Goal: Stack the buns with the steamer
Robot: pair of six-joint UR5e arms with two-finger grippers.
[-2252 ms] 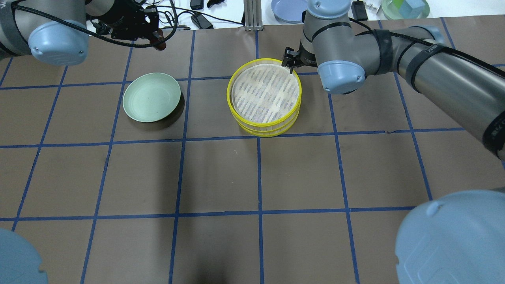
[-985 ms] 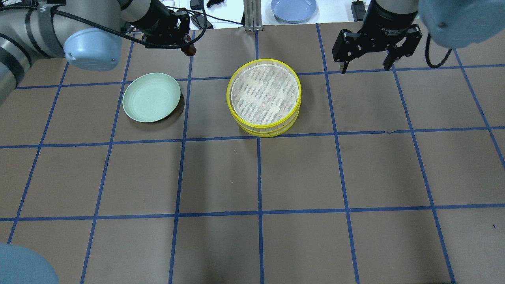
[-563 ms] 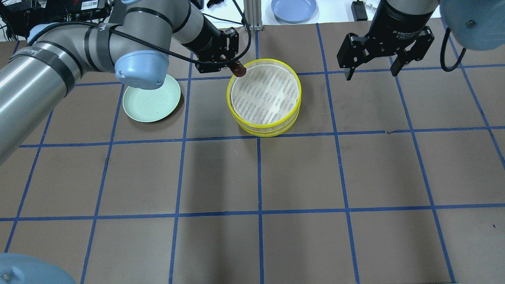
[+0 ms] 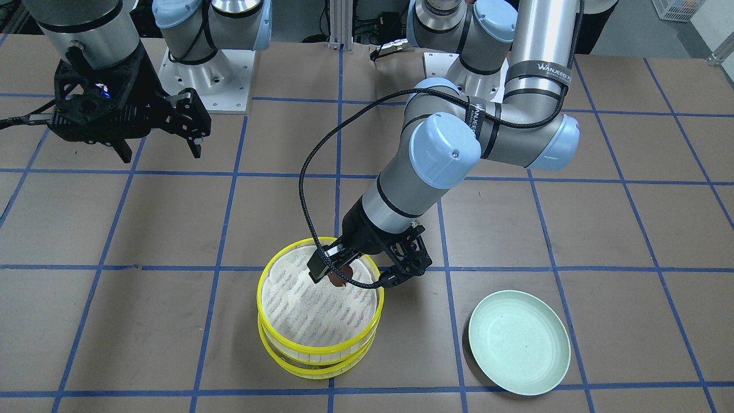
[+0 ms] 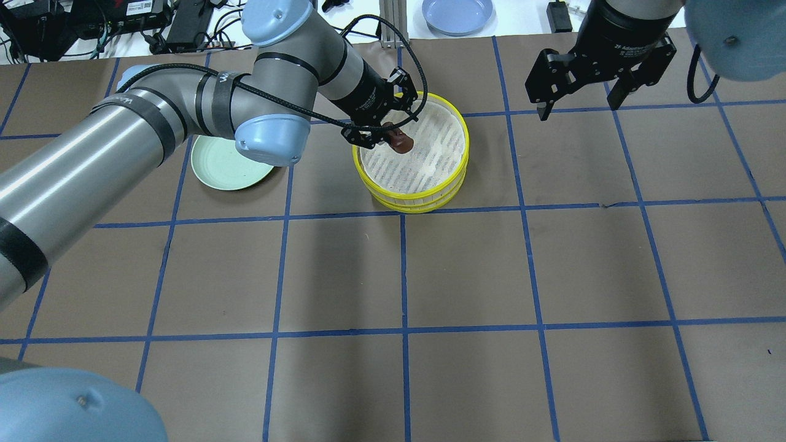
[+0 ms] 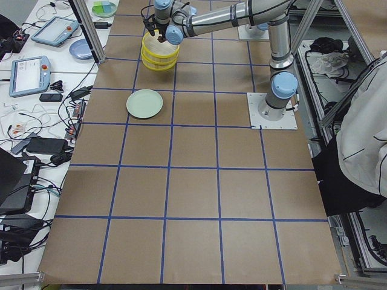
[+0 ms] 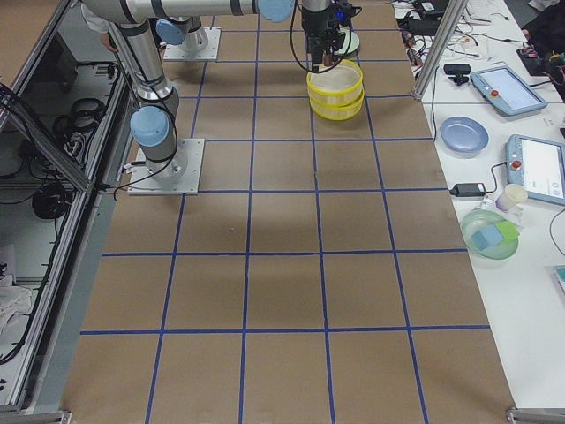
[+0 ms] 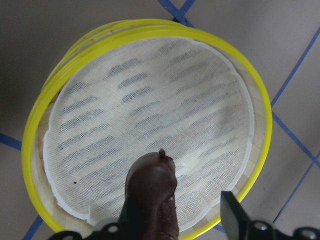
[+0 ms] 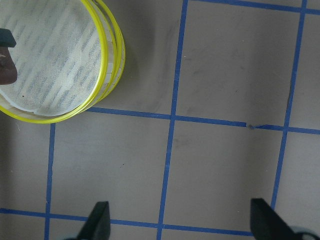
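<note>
Bun first: the dark brown bun hangs from the left gripper, whose fingers are opening at its upper end, and its free end points down at the steamer. In the left wrist view only one fingertip shows, beside the bun. The grip itself lies below that picture's edge, so I judge the hold from the bun sitting clear of the cloth. Taking the overhead view as the dial, with twelve o'clock away from the robot, the bun sits just toward nine o'clock of the steamer's middle. The left arm slants in from about eight o'clock, probably so the wrist clears the yellow rim and the bun can go straight down.

The right gripper has its fingers spread wide and holds nothing. It hovers over bare table at about two o'clock of the steamer, seemingly parked out of the other arm's way.

The steamer is two yellow-rimmed tiers stacked together. A white mesh cloth lines the top tier, and nothing lies on it. The cloth hides whatever is in the lower tier. No pale bun shows in any view. The green plate, near nine o'clock of the steamer, is empty.
</note>
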